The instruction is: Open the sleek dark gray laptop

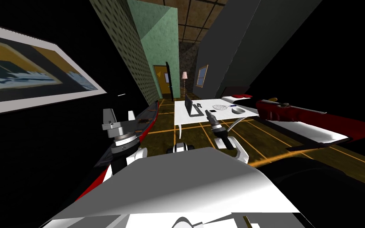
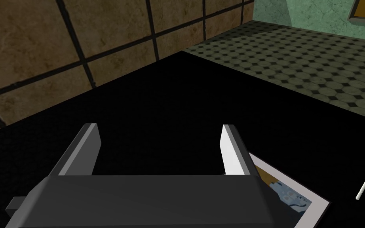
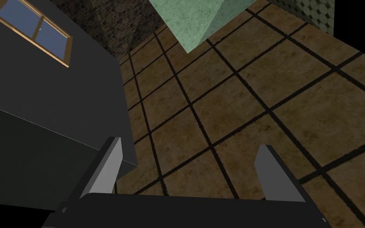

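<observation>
Brown tiled floor with bright seams runs up to a white table (image 1: 183, 118) in the middle of the head view. The laptop (image 1: 190, 105) sits on its left part, a dark slab that looks to stand with its lid raised already, though it is too small for me to be sure. To its right on the same top lie a mesh strainer-like thing (image 1: 220, 107) and a pale bowl (image 1: 239, 111).

My right gripper (image 1: 208, 114) hangs at the table's near edge, just beside the laptop. Its fingers (image 3: 108, 170) are spread apart with nothing between them. The left gripper (image 1: 119, 114) is raised at centre left, well apart from the table, fingers (image 2: 231, 150) likewise spread and empty.

My worry is that the right wrist camera looks up and away from the table, so any reach would be guided by the wide head lens alone. If I misjudge depth, the blades could strike the lid, pushing it too far back or skidding the whole laptop toward the strainer and bowl.
</observation>
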Robot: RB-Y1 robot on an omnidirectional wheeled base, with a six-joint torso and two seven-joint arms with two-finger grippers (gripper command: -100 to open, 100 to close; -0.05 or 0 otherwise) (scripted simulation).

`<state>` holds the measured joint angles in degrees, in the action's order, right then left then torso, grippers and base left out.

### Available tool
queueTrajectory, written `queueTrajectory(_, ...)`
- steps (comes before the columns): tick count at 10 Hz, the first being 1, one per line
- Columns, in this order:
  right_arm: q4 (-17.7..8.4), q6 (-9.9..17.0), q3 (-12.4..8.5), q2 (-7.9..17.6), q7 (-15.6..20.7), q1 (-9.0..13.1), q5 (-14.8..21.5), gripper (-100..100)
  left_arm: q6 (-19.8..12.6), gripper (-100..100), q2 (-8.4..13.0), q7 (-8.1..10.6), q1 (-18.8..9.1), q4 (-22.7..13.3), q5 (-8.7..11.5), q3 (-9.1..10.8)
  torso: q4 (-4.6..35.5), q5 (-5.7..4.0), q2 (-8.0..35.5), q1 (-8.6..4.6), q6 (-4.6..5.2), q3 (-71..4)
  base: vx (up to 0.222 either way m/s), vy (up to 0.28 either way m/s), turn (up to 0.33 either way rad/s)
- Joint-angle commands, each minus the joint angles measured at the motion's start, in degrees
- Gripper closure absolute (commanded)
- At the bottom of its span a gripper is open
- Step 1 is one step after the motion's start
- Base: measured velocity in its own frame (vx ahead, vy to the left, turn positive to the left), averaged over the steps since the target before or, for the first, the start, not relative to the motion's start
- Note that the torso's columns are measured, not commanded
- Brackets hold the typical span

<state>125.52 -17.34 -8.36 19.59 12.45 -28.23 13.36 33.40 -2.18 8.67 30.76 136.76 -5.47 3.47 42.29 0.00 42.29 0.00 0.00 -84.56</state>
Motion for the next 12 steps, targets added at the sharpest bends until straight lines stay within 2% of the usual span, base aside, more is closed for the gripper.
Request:
queueTrajectory(1, -3.3, 0.9, -1.6, 2.9, 4.3, 1.0, 4.5, -100, 0.0, 0, 0.0, 0.00, 0.0, 0.0, 0.0, 0.00, 0.0, -0.01, 0.0, -0.02, 0.00, 0.0, 0.074, 0.146, 0.054)
queueTrajectory(12, -18.3, 5.6, -9.0, 18.7, 21.3, 4.7, 23.2, -100, 0.0, 0, 0.0, 0.00, 0.0, 0.0, 0.0, 0.00, 0.0, 0.00, -0.1, 0.00, 0.00, 0.0, 0.074, 0.138, 0.055)
